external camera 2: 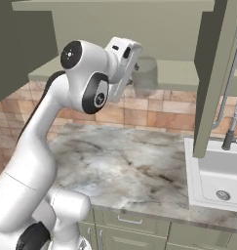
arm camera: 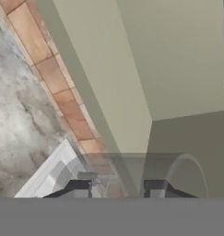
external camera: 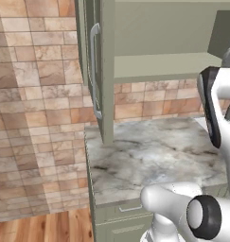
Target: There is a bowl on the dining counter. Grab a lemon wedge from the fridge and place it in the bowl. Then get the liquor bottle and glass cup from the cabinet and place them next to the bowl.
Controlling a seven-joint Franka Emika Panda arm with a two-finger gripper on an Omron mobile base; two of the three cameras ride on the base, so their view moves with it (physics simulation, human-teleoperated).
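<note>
The cabinet (external camera: pixel 154 61) on the wall stands open, its door (external camera: pixel 95 71) swung to the left. My gripper (external camera 2: pixel 138 68) is at the front edge of the cabinet shelf (external camera 2: pixel 178 73), shut on the glass cup (external camera 2: pixel 148 73), a greyish see-through tumbler. In the hand view the clear glass cup (arm camera: pixel 132 170) lies between my fingertips (arm camera: pixel 79 191), with the gripper (arm camera: pixel 117 190) pointing along the cabinet's pale green inside. The bowl, dining counter, lemon wedge, fridge and liquor bottle are out of view.
A narrow marble worktop (external camera: pixel 149 156) runs below the cabinet against a brown tiled wall (external camera: pixel 36 94). A white sink (external camera 2: pixel 212 176) with a dark faucet (external camera 2: pixel 230 132) sits at its right end. The right cabinet door (external camera 2: pixel 215 78) hangs open over the sink.
</note>
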